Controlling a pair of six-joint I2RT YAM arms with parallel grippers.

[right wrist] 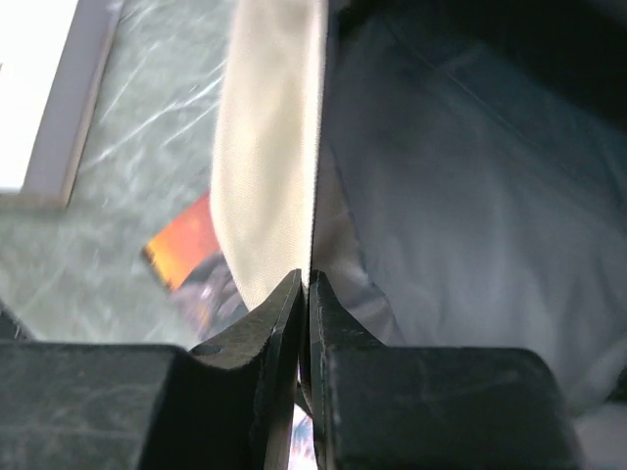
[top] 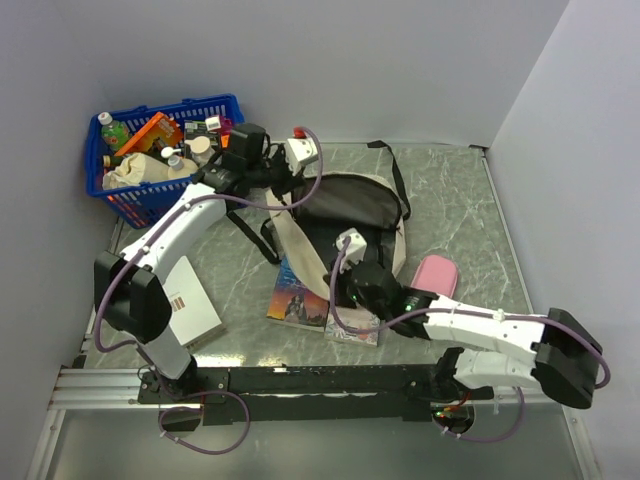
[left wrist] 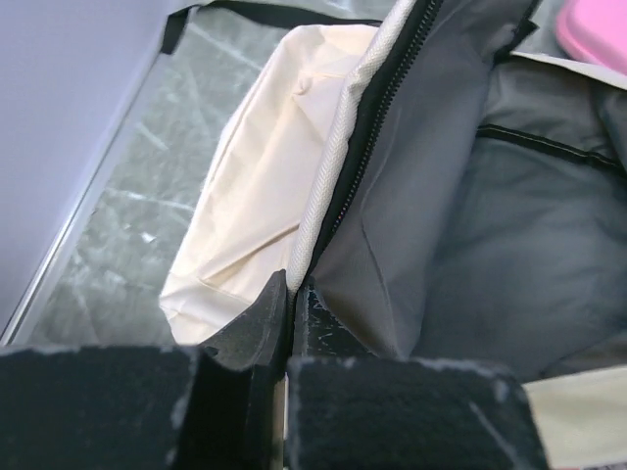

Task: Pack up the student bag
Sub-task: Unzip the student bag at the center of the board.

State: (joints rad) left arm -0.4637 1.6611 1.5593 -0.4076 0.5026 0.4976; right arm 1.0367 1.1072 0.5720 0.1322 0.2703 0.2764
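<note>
The back wall (top: pixel 380 60), left wall (top: pixel 40 150) and right wall (top: pixel 585 170), all plain pale grey, close in a grey-green marbled table (top: pixel 455 210). A metal rail (top: pixel 100 385) runs along its near edge. The light is soft and even.

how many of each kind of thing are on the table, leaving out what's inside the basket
student bag: 1
books with picture covers: 2
white book or box: 1
pink pouch: 1
blue basket: 1
total: 6
</note>
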